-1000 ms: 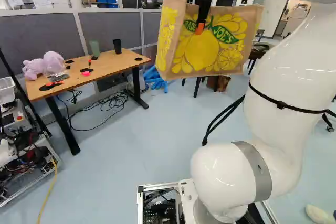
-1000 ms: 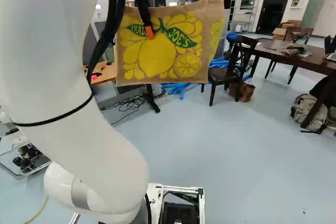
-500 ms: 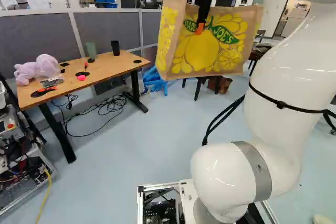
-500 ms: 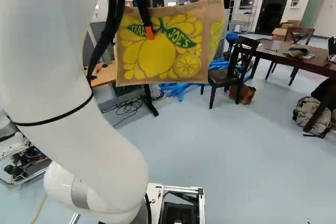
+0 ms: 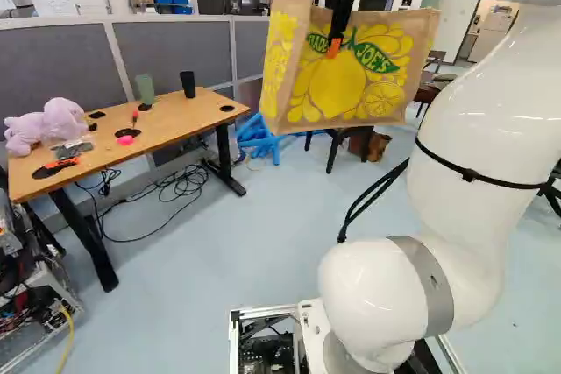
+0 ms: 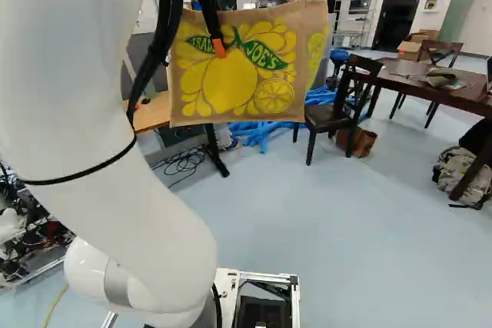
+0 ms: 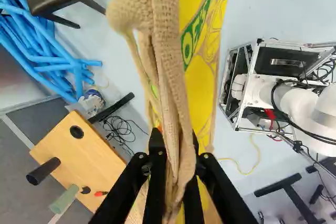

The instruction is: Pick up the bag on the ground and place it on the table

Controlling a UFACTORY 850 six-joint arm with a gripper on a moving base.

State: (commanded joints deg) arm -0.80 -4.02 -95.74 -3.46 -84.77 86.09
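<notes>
Okay so, from the left of the left base view: a pinkish plush (image 5: 44, 120) was parked on the wooden tabletop (image 5: 131, 139), with a green cup (image 5: 145, 88) and a black cup (image 5: 188, 84) lined up farther along. Some blue tubes (image 5: 259, 135) were piled on the floor just past it. Then the lemon-print bag (image 5: 351, 85) was held up in mid-air, right of the tabletop, its bunched top pinched between both fingers of the claw (image 5: 334, 45). The white arm (image 5: 473, 129) was seen at the far right.

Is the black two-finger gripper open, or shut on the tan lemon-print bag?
Shut: in the wrist view the gripper pinches the bag from both sides, and both base views show it hanging above the floor.
</notes>
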